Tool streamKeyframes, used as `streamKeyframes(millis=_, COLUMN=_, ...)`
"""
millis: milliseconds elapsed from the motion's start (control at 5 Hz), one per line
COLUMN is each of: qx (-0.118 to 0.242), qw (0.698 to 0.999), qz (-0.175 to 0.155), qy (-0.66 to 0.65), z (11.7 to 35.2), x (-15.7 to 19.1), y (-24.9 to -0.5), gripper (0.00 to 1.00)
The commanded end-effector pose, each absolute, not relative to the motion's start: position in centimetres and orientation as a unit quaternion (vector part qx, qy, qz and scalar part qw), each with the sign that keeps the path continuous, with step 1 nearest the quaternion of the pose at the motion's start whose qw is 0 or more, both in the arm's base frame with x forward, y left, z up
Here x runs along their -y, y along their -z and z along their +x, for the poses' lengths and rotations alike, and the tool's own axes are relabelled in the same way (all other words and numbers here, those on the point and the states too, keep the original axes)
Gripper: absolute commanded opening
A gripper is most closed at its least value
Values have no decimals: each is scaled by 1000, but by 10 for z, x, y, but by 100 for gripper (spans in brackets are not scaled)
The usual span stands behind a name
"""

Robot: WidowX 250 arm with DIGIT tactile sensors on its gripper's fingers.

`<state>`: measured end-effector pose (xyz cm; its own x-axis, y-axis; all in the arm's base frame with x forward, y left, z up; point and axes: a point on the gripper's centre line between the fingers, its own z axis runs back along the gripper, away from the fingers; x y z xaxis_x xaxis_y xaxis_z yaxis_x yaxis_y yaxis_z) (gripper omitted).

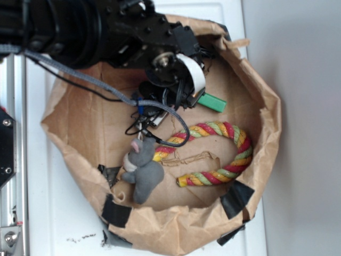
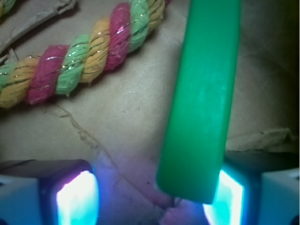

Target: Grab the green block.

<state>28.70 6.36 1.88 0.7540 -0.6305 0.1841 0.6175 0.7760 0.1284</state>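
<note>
The green block is a smooth bright-green slab lying on the brown paper floor; its near end sits between my fingers. My gripper is open around that end. The right finger is right beside the block's edge, and whether they touch I cannot tell. A wide gap of bare paper separates the block from the left finger. From the exterior view the green block sticks out to the right from under the black arm, which hides the fingertips.
A red, yellow and green twisted rope curves just below the block, also the rope in the wrist view. A grey plush mouse lies lower left. Crumpled paper bag walls ring the area, patched with black tape.
</note>
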Motion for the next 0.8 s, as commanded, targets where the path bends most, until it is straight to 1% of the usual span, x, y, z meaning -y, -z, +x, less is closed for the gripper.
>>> streamKeyframes(millis=0, qx=116, qw=937, qz=29, qy=329, z=301, x=-49, y=-25, gripper=0)
streamKeyframes(millis=400, qx=107, qw=942, qz=18, qy=318, z=300, x=-45, y=-34, gripper=0)
streamKeyframes(millis=600, qx=97, qw=946, qz=10, qy=309, z=305, x=-43, y=-40, gripper=0)
